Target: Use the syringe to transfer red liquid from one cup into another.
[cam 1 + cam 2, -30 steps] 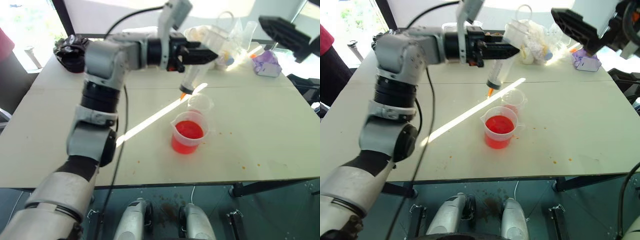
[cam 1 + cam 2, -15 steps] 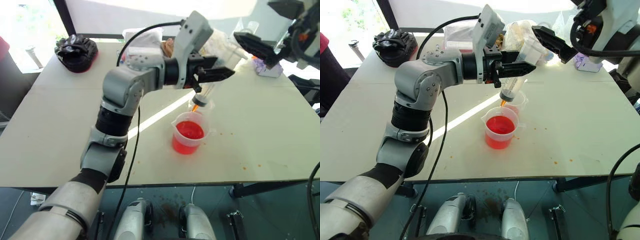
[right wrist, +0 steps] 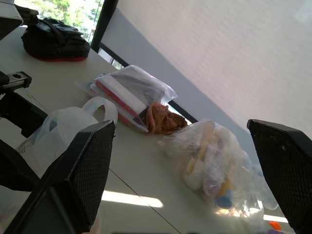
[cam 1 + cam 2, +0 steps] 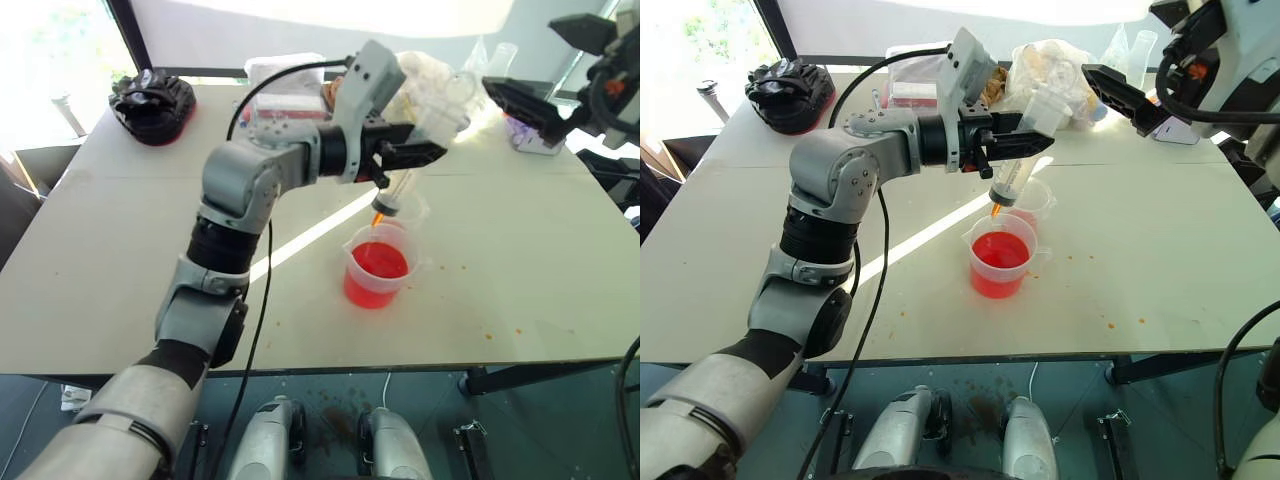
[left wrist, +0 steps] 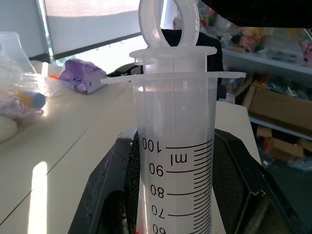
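My left gripper [image 4: 1025,145] is shut on the barrel of the clear syringe [image 4: 1008,182], which hangs tilted with its ring-topped plunger uppermost. Its orange nozzle sits just above the back rim of the larger spouted cup [image 4: 998,268], which holds red liquid [image 4: 1000,250]. The smaller clear cup [image 4: 1038,197] stands right behind it, partly hidden by the syringe. In the left wrist view the syringe's barrel [image 5: 175,161] stands between the two black fingers [image 5: 117,195]. My right gripper [image 4: 520,55] hovers open, up and to the right of the plunger, holding nothing.
Along the table's far edge lie a black bag [image 4: 150,100], a bagged red-and-white box [image 4: 913,90], plastic bags of small items [image 4: 1065,65] and a purple packet [image 4: 530,130]. A strip of sunlight crosses the white table [image 4: 120,280]. Small red drips spot the surface around the cups.
The left gripper and syringe have sunk a little, bringing the nozzle from left of the smaller cup down to the larger cup's rim. The open right gripper has come lower. The camera stayed still.
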